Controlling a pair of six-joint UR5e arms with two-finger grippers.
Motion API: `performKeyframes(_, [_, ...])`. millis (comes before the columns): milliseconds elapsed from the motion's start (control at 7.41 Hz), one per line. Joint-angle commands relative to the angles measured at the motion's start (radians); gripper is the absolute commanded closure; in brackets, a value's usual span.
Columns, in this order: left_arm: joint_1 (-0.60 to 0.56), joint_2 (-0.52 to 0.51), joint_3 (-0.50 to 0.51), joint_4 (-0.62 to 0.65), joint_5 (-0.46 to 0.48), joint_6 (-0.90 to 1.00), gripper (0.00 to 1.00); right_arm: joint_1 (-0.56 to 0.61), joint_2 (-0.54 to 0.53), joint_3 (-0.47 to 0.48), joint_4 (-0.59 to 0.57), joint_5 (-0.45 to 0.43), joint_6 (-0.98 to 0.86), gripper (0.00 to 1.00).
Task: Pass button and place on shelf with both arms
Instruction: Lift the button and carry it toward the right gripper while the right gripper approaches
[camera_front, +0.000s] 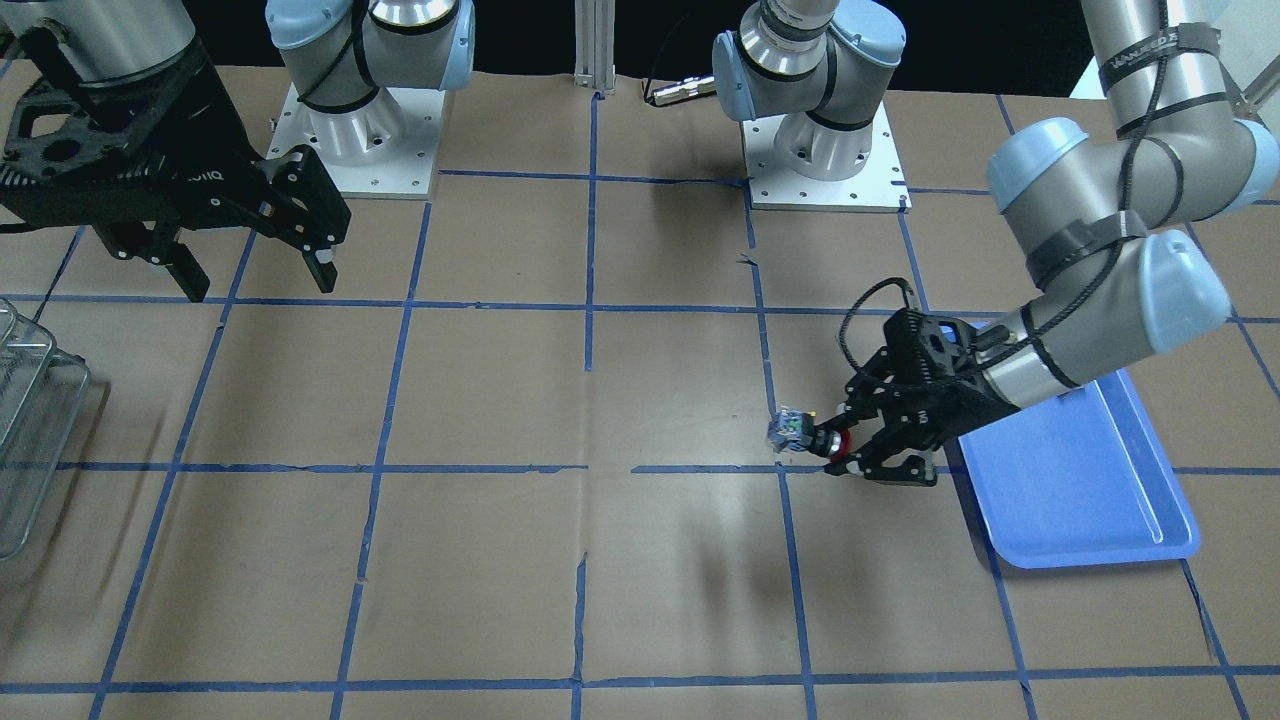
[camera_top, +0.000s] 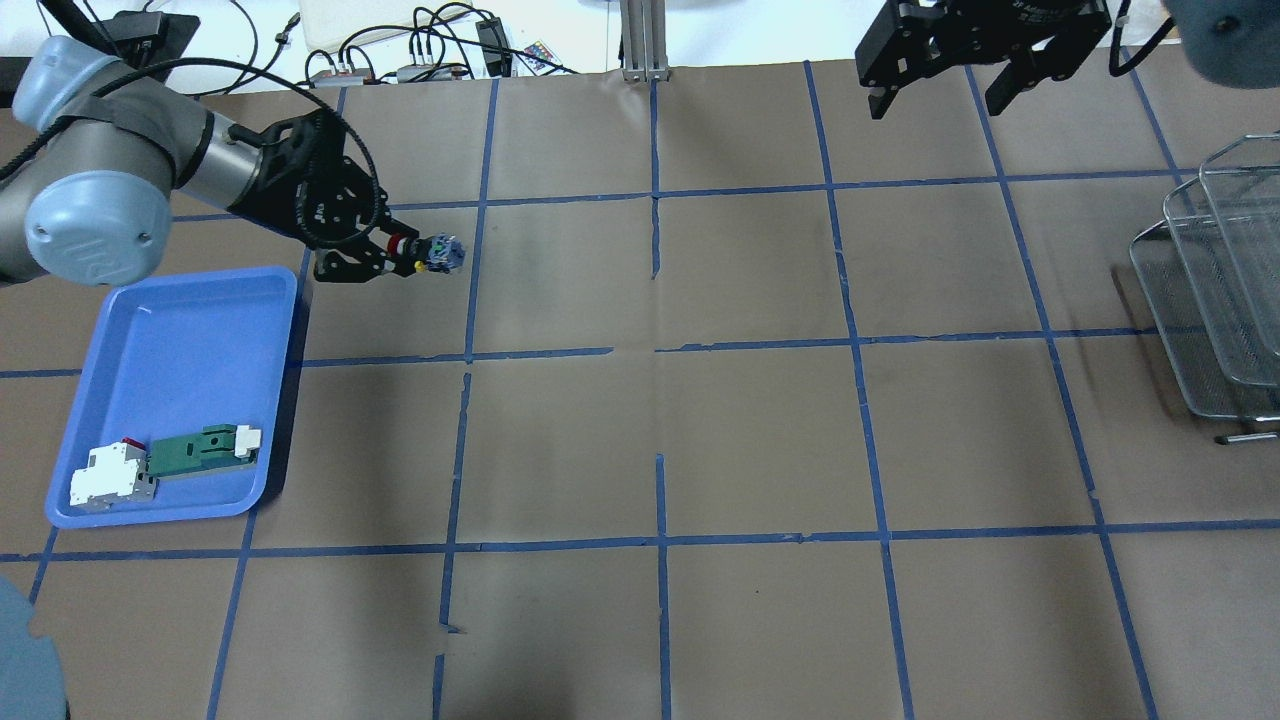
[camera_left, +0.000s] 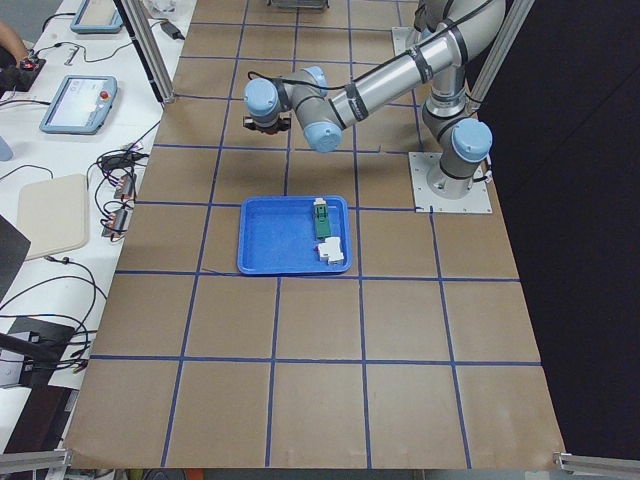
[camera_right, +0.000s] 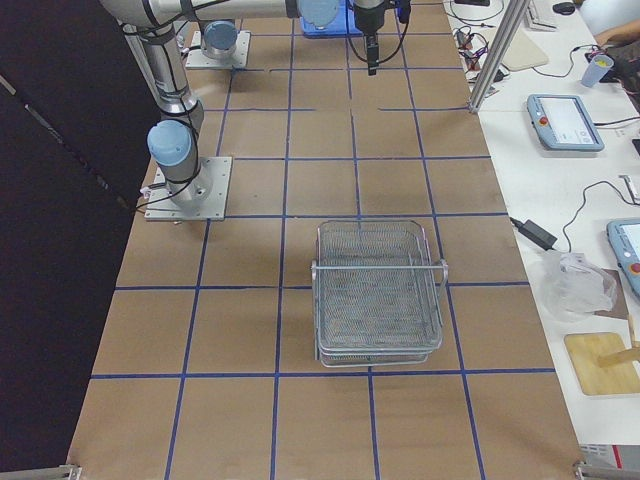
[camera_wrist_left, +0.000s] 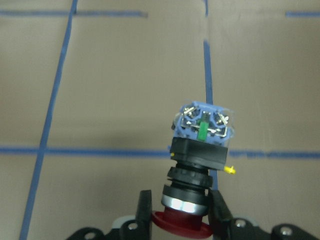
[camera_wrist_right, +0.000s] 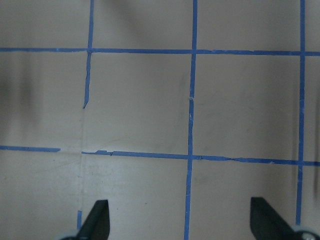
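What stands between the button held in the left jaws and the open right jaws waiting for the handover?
Nothing visible does. Only bare taped table lies between the button, clamped in the left jaws, and the open right jaws, and onward to the shelf.

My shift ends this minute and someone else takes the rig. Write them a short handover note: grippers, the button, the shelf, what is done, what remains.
Left gripper: jaws shut on the button by its red cap, clear block pointing outward, held above the table beside the blue tray.
Right gripper: open, holding nothing, raised over the table.
Shelf: at the robot's right end of the table, far from the left gripper.
Done: button picked up.
Left: pass it to the right gripper, then place it on the shelf.
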Motion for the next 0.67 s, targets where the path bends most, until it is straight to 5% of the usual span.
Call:
performKeyframes(0, [-0.176,-0.005,0.028,0.103,-0.051,-0.292,1.0,-0.008,-0.023,-0.006,0.084,0.024,-0.227,0.0])
performKeyframes(135, [-0.242,-0.014,0.053,0.201,-0.076,-0.447,1.0,-0.016,-0.023,-0.005,0.084,0.087,-0.329,0.0])
performKeyframes(540, [-0.372,-0.014,0.109,0.234,-0.08,-0.655,1.0,-0.072,-0.066,0.006,0.095,0.296,-0.773,0.0])
